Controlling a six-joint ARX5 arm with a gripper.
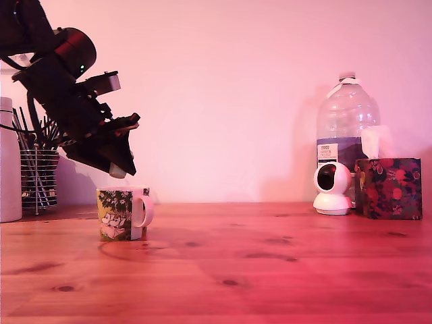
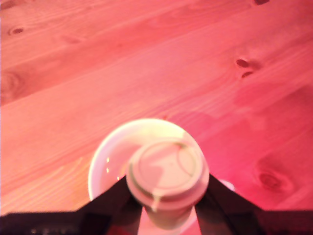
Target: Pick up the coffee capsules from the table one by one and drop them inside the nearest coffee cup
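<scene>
The capsule (image 2: 166,174) sits nearest the wrist camera, its flat round face filling the lower middle of that frame, pinched between the two dark fingers (image 2: 110,203) of the claw (image 2: 166,205), which come in from the bottom edge on either side of it. So the claw is closed narrowly on the capsule. Just behind the capsule the white rim of the cup (image 2: 105,156) shows as a ring, with the capsule overlapping the cup's mouth.

In the exterior view the black arm slants down from the upper left of the frame, and the claw (image 1: 118,169) hangs just above the cup (image 1: 123,213). A small pale bit of the capsule (image 1: 118,173) peeks out at the claw's tip, apart from the rim below it. The cup stands upright at the left of the frame on the table (image 1: 270,270), its handle turned toward the exterior view's right and its cartoon print facing the camera.

At the far left edge stands a tall white cylinder (image 1: 9,162), with a wire basket (image 1: 39,179) of dark utensils just beside it. On the right of the frame, at the back of the table, are a small white camera (image 1: 332,189), a big clear bottle (image 1: 347,125) behind it, and a dark floral box (image 1: 389,187) with a tissue sticking out of the top.
</scene>
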